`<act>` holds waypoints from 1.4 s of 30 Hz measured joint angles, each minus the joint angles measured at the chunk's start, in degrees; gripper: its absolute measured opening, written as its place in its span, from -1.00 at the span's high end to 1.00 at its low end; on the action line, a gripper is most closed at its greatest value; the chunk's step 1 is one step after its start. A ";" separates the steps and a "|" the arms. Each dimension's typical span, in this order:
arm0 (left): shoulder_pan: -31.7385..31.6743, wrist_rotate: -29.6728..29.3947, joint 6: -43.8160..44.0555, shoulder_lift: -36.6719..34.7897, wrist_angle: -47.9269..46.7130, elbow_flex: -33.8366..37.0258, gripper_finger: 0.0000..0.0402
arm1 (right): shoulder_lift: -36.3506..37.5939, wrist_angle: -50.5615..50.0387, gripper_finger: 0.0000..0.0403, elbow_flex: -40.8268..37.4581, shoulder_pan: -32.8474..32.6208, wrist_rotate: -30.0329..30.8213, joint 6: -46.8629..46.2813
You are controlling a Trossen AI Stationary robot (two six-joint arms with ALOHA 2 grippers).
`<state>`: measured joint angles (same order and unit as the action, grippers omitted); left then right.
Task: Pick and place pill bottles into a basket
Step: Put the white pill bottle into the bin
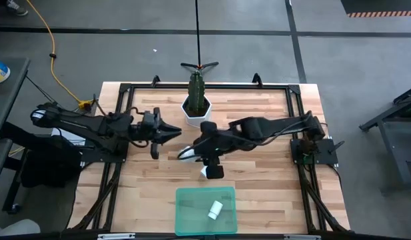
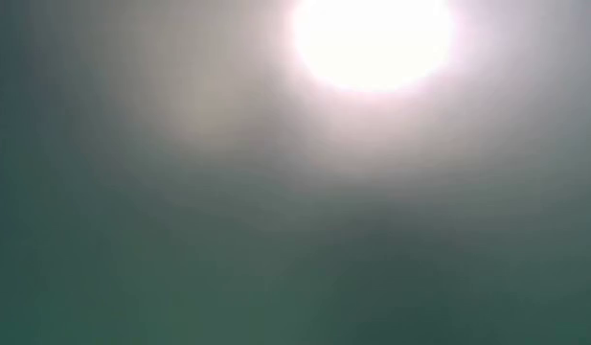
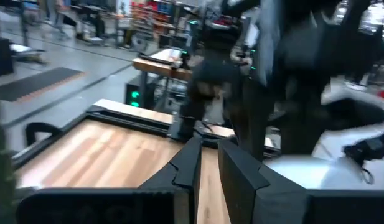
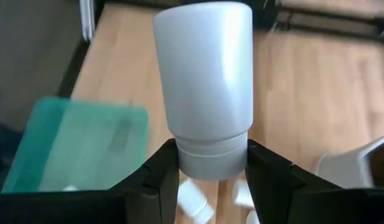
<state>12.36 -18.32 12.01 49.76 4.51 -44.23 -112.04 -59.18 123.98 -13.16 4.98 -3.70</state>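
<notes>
Right arm's got a bottle, tray is the next stop

Nearest the front edge sits the green tray (image 1: pixel 205 211) with one pill bottle (image 1: pixel 214 210) already lying in it on its side, long axis running slantwise. Just past it, the right end effector (image 4: pixel 211 163) is clamped on the cap end of another bottle (image 4: pixel 205 81), which stands across the fingers, so its long axis crosses the reach. My worry: the grip is only on the narrow cap, so a quick swing could twist it loose and drop it on the wooden surface (image 1: pixel 272 173) short of the tray. A few more bottles (image 4: pixel 193 200) lie below. Further left, the left end effector (image 3: pixel 207 163) waits, fingers narrow and empty, with a plant pot (image 1: pixel 196 107) at the far side.
</notes>
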 joint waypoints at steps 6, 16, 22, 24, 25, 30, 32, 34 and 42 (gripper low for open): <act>0.00 -1.99 -1.31 -4.41 -5.79 0.00 0.55 | -5.24 -7.70 0.30 -0.06 -0.37 -9.00 -2.76; 0.00 -2.83 -1.01 -6.05 -11.16 0.02 0.55 | -12.26 -23.00 0.30 -0.06 -3.47 -19.51 -5.44; 0.00 -3.19 2.89 -6.00 -12.44 0.02 0.55 | -14.00 -23.87 0.30 -0.06 -5.74 -24.85 -6.60; 0.00 -3.22 3.28 -6.00 -12.50 0.02 0.55 | -14.15 -23.08 0.30 -0.06 -6.65 -25.30 -6.61; 0.00 -3.20 3.26 -6.00 -12.64 0.02 0.55 | -14.15 -22.34 0.30 -0.06 -7.05 -25.72 -6.66; 0.00 -3.22 5.69 -5.97 -14.09 0.02 0.55 | -14.15 -12.10 0.30 -0.06 -7.64 -35.17 -11.12; 0.00 -3.14 7.53 -5.97 -14.14 0.02 0.55 | -14.15 -7.03 0.30 -0.04 -7.64 -40.29 -14.70; 0.00 -1.71 8.08 -6.00 -14.18 0.02 0.55 | -14.15 -3.20 0.30 -0.04 -7.59 -44.36 -18.72; 0.02 9.68 13.35 -6.00 -14.90 0.02 0.55 | -16.34 2.09 0.30 0.03 -6.05 -57.17 -36.15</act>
<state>12.38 -8.64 25.36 43.77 -10.39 -44.21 -128.38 -57.09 124.01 -19.21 -52.19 -39.85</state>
